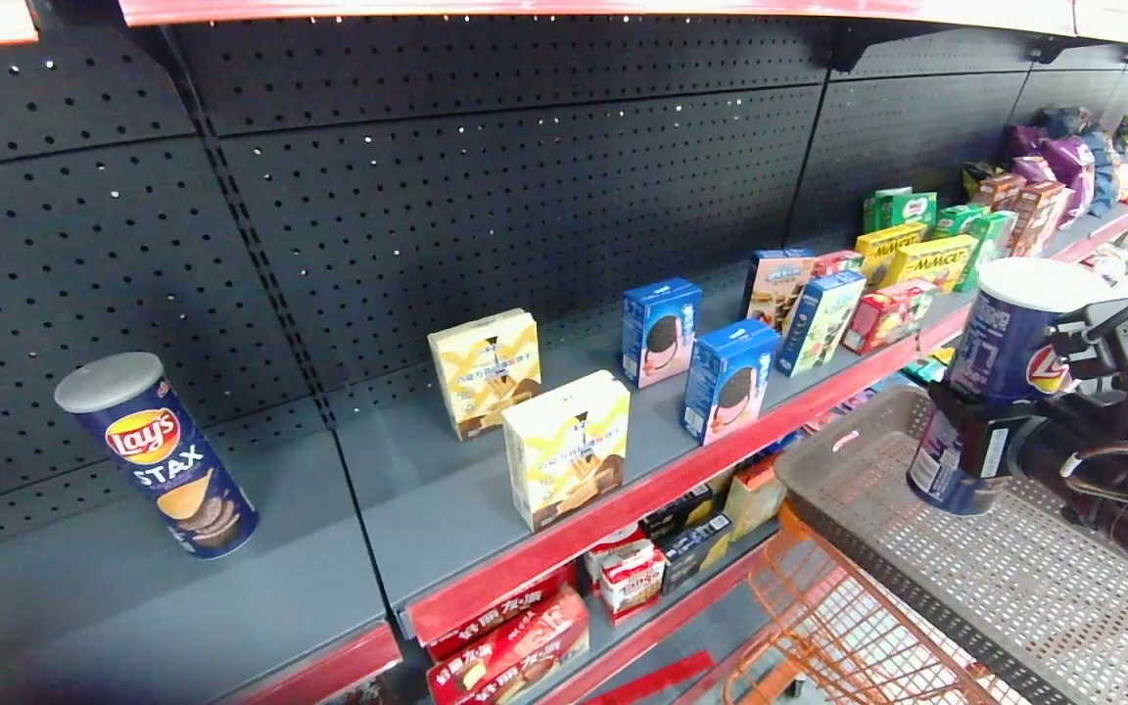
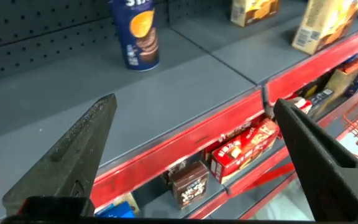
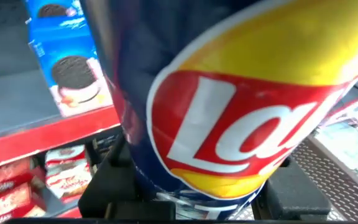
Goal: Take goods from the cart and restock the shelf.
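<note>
My right gripper (image 1: 977, 433) is shut on a dark blue chip can (image 1: 1005, 377) with a white lid, held upright over the grey cart basket (image 1: 916, 578). The can's red and yellow label (image 3: 229, 118) sits very close in the right wrist view. A second, matching chip can (image 1: 158, 455) stands slightly tilted on the grey shelf (image 1: 260, 587) at the far left. My left gripper (image 2: 191, 124) hangs open with nothing between its fingers, just in front of the shelf's red front edge (image 2: 185, 146), and that shelf can (image 2: 138, 34) stands beyond it.
Two yellow boxes (image 1: 486, 372) (image 1: 569, 446) and two blue cookie boxes (image 1: 662, 331) (image 1: 728, 380) stand mid-shelf, with several more boxes further right. Bare shelf lies between the can and the yellow boxes. Red packets (image 1: 510, 646) and other boxes stand on the lower shelf. The cart has an orange frame (image 1: 819, 627).
</note>
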Robot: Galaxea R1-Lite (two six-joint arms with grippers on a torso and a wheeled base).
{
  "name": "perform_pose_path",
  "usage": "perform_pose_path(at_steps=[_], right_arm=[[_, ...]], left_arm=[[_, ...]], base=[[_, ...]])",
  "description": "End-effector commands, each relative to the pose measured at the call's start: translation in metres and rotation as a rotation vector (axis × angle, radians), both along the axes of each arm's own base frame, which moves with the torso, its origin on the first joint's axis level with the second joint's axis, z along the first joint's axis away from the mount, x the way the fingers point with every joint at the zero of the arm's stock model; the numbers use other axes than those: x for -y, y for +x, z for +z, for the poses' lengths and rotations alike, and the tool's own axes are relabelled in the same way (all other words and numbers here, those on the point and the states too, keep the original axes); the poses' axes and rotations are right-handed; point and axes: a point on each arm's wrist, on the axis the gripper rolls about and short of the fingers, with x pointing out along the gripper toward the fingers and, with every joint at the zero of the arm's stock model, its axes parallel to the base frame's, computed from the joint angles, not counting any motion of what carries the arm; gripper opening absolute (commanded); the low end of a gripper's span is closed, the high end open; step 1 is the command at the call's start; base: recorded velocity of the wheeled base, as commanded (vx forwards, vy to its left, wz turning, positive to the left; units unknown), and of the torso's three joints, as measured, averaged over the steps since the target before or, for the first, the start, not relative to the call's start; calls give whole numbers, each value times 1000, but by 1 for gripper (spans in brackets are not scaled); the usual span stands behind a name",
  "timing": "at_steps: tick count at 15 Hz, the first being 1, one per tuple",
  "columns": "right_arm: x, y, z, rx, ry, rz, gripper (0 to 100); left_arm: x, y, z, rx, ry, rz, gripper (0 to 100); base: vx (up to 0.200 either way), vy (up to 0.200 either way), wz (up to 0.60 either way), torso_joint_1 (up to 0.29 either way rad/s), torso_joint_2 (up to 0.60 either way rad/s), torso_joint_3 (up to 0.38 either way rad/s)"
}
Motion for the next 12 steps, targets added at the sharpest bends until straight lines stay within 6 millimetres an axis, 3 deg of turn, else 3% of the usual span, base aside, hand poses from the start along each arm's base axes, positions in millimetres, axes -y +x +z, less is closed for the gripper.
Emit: perform_pose_path(at_steps=[1,2,10,12], right_arm=[[-1,-4,0,1,0,3,0],[-1,-5,1,5,1,9,0],[-1,-13,7,29,7,23,0],[3,-21,16,38,9,10,0]], left_arm=[[0,0,0,-1,1,-1,100],[0,0,0,-1,1,1,100],[0,0,0,-1,1,-1,100],[0,0,0,-1,1,-1,100]], base=[[0,0,0,0,0,0],[0,0,0,0,0,0],[0,0,600,2,3,5],[0,0,0,0,0,0]])
